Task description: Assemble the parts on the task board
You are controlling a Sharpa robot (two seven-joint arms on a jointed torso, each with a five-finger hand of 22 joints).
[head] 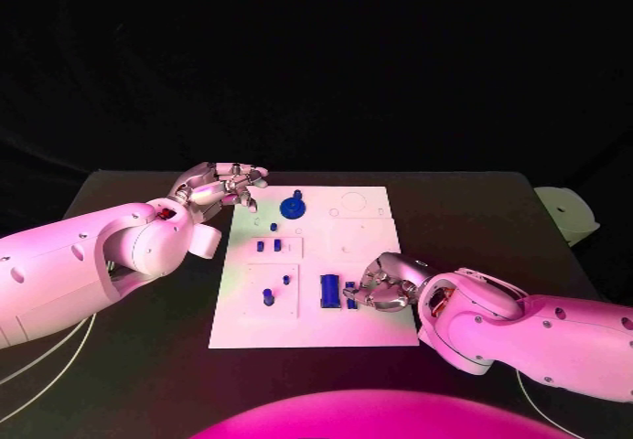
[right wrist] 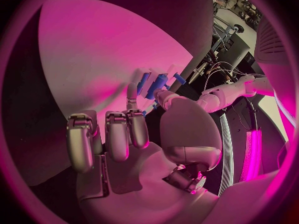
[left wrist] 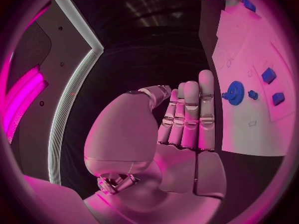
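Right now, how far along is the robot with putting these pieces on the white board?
Early to midway, it seems. A blue gear already sits on the task board. The right hand touches small blue parts beside a blue block. The left hand holds nothing.

In the head view the right hand [head: 384,283], at lower centre right, covers the spot on the task board [head: 343,242] where its fingertips meet a small blue part [head: 351,302]; whether they pinch it cannot be told. The tiny blue parts [head: 268,245] at centre are too small to identify. The frame's left edge cuts off the left arm [head: 66,274].
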